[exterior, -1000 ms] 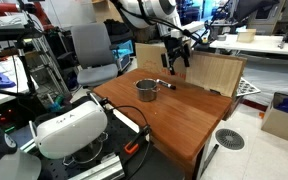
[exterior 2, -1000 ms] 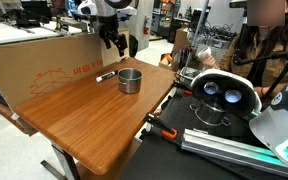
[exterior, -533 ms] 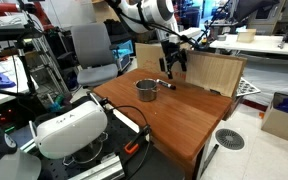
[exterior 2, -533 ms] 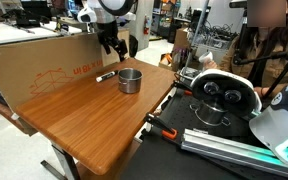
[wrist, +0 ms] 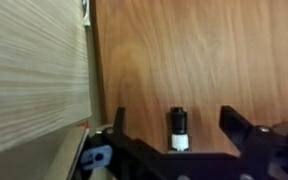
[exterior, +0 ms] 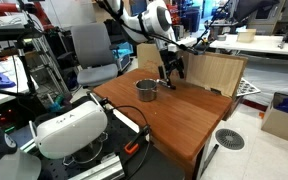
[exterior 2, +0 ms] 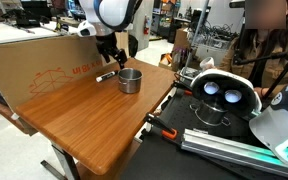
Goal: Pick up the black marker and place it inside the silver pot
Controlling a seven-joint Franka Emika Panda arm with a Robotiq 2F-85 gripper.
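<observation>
The black marker [exterior 2: 105,75] lies on the wooden table [exterior 2: 84,115] just beside the silver pot [exterior 2: 130,80], near the cardboard box. In the wrist view the marker [wrist: 177,128] lies between the two open fingers of my gripper [wrist: 177,125], black cap up, white band below. In both exterior views my gripper [exterior: 170,72] [exterior 2: 110,62] is low over the marker, next to the pot [exterior: 147,91]. The fingers are apart and not touching the marker.
A cardboard box [exterior 2: 44,62] stands along the table's far edge, seen as a pale wall in the wrist view [wrist: 34,80]. A white headset-like device [exterior: 72,128] and cables sit at the table's end. An office chair [exterior: 92,55] stands behind.
My gripper has come down from above the table to just over the marker, so the marker now lies between its fingers. The marker and pot have not moved.
</observation>
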